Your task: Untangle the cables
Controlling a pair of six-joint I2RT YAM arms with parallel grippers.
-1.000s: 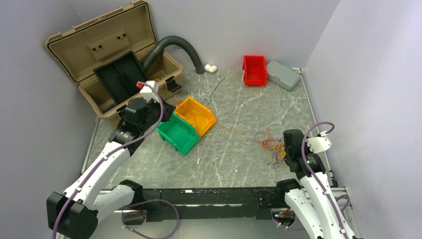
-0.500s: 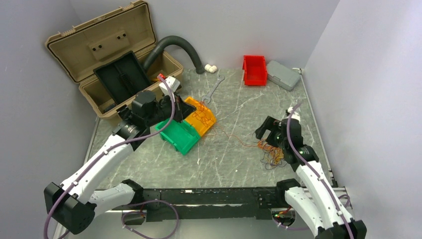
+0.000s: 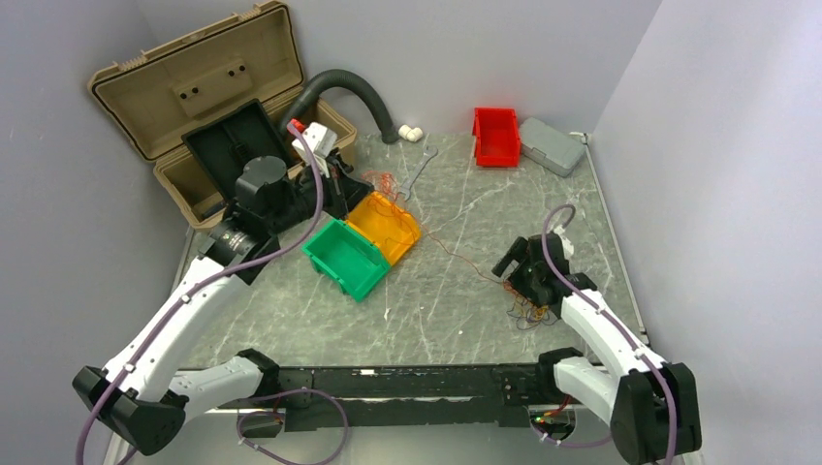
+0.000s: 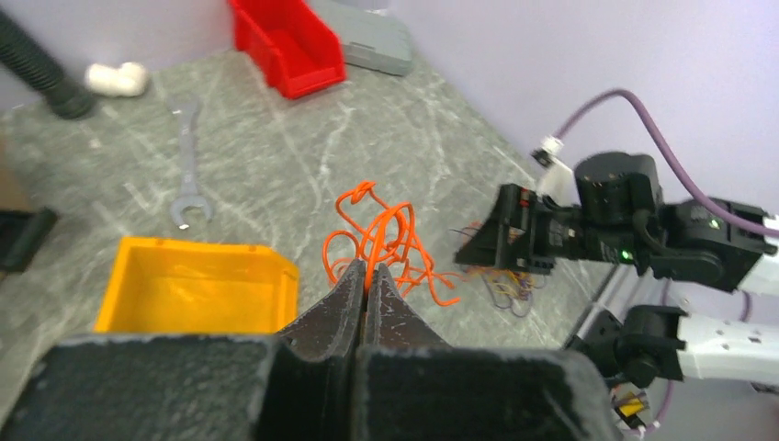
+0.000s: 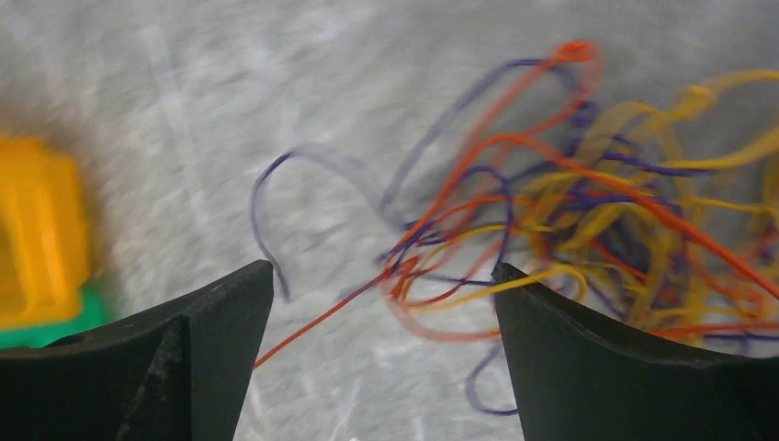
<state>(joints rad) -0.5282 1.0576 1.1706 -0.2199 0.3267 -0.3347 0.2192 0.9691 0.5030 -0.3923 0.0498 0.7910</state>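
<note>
Overhead: the tangled bunch of hair-thin orange, yellow and dark wires (image 3: 528,310) lies on the grey marbled table (image 3: 456,291) beneath the right gripper (image 3: 512,265). Left wrist: the left gripper (image 4: 366,276) pinches raised orange loops (image 4: 381,230), likely teasing them free. Right wrist: fingers (image 5: 211,312) spread, poised to anchor the tangle.

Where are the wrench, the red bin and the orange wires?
wrench (image 4: 188,161), left wrist view, its shaft.
red bin (image 3: 498,161), top view, its near wall.
orange wires (image 4: 378,241), left wrist view, middle of the loops.
</note>
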